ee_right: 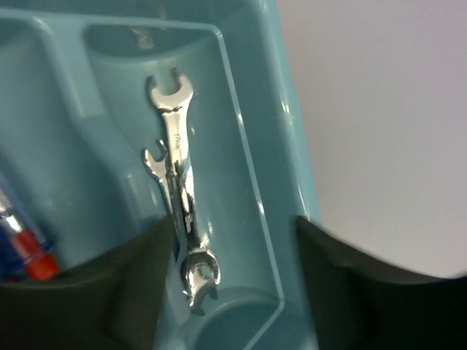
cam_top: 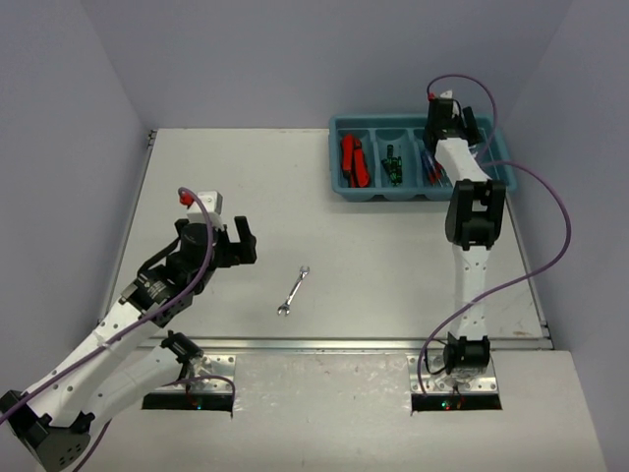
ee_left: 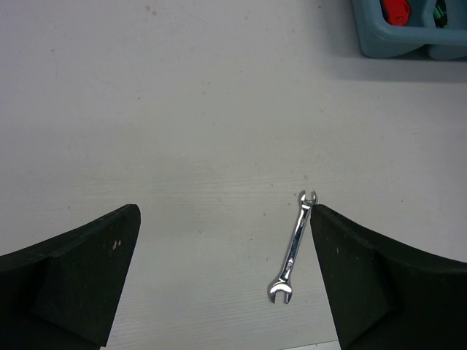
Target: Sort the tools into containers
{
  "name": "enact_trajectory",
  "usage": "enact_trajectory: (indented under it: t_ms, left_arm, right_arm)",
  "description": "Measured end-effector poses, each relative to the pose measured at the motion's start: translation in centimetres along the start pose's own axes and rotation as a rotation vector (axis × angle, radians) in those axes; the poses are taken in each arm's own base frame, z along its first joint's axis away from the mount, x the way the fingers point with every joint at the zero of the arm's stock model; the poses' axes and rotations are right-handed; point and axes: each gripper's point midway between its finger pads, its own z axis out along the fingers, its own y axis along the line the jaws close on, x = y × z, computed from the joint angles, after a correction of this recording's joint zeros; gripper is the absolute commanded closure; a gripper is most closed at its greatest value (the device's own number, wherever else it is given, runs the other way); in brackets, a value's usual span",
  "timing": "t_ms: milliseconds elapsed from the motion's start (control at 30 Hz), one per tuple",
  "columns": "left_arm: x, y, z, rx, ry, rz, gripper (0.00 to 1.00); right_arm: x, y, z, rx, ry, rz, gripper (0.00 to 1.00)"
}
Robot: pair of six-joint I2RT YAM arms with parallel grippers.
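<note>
— On the tabletop [cam_top: 246,177], what do we log?
— One silver open-end wrench [ee_left: 292,246], lying flat below our left gripper [ee_left: 225,211], whose fingers are spread wide and empty.
— And at the teal tray [cam_top: 393,195]?
— Two wrenches [ee_right: 177,138], overlapping, in its right-end compartment [ee_right: 219,168]. Our right gripper [ee_right: 233,226] hangs above them, fingers parted, holding nothing.

Overhead and left wrist: shared wrench [cam_top: 294,290]

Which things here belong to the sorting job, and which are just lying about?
Job:
loose wrench
tray
two binned wrenches
red knives
green screwdrivers
blue screwdrivers

Not the job:
table
purple cable
</note>
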Motion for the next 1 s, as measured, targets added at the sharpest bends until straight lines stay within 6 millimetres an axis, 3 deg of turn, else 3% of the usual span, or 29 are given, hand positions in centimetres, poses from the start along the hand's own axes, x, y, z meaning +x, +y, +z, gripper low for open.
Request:
enact_trajectory:
  t_ms: [133, 200, 333, 433, 500, 567, 667, 800, 933, 1000]
  left_arm:
    - [0.2, -0.1, 0.2, 0.001, 0.009, 0.005, 0.00]
    - [0.2, -0.1, 0.2, 0.000, 0.010, 0.007, 0.00]
    - [0.2, 0.0, 0.2, -0.006, 0.008, 0.007, 0.00]
    - [0.1, 0.2, 0.3, -0.018, 0.005, 0.008, 0.00]
    - [0.2, 0.3, 0.4, -0.026, 0.006, 0.010, 0.00]
    - [0.2, 0.4, 0.4, -0.033, 0.007, 0.012, 0.00]
    - [0.2, 0.7, 0.5, -0.048, 0.005, 0.014, 0.00]
    - [0.1, 1.1, 0.5, -0.068, 0.002, 0.015, 0.00]
    - [-0.2, 1.5, 0.4, -0.086, -0.012, 0.009, 0.00]
    - [-0.3, 1.7, 0.3, -0.096, -0.020, 0.004, 0.00]
  right_arm:
    - [-1.9, 0.8, -2.7, -0.028, -0.020, 0.009, 0.04]
    - [-3.0, 1.2, -5.5, -0.043, -0.038, 0.028, 0.01]
    - [-4.4, 2.2, -15.7, -0.131, -0.092, 0.078, 0.01]
    - [-5.4, 5.6, -26.0, -0.404, -0.194, 0.217, 0.01]
    - [-4.2, 8.7, -32.9, -0.640, -0.213, 0.270, 0.01]
    - [-1.9, 11.3, -37.9, -0.822, -0.177, 0.324, 0.01]
    - [2.6, 14.5, -40.5, -0.873, -0.045, 0.352, 0.01]
    - [8.1, 17.5, -43.6, -0.794, 0.126, 0.384, 0.01]
    - [11.3, 19.5, -48.3, -0.843, 0.239, 0.460, 0.01]
    - [12.9, 20.0, -49.1, -0.860, 0.296, 0.489, 0.01]
